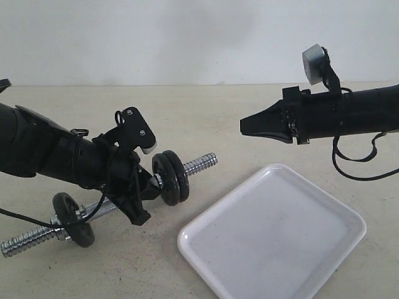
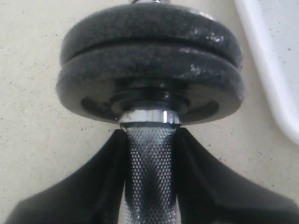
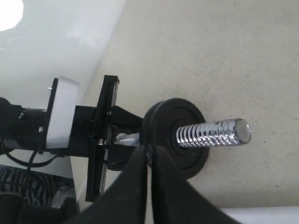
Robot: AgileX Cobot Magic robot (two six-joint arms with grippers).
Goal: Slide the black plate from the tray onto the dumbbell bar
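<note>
My left gripper [image 1: 151, 182] [image 2: 150, 133] is shut on the knurled chrome dumbbell bar [image 1: 201, 164] [image 2: 150, 182], holding it tilted above the table. Two black plates [image 1: 171, 177] [image 2: 149, 74] sit side by side on the bar just beyond the left fingers, with the threaded end [image 3: 215, 133] sticking out past them. A third black plate [image 1: 73, 218] is on the bar's other end. The white tray [image 1: 274, 230] [image 2: 275, 56] holds nothing. My right gripper [image 1: 244, 126] [image 3: 148, 151] hangs shut and empty above the tray's far edge, apart from the plates [image 3: 161, 121].
The beige table [image 1: 249, 99] runs back to a white wall. The left arm's black body [image 1: 50, 156] fills the left side. A cable [image 1: 355, 168] loops beneath the right arm, above the tray.
</note>
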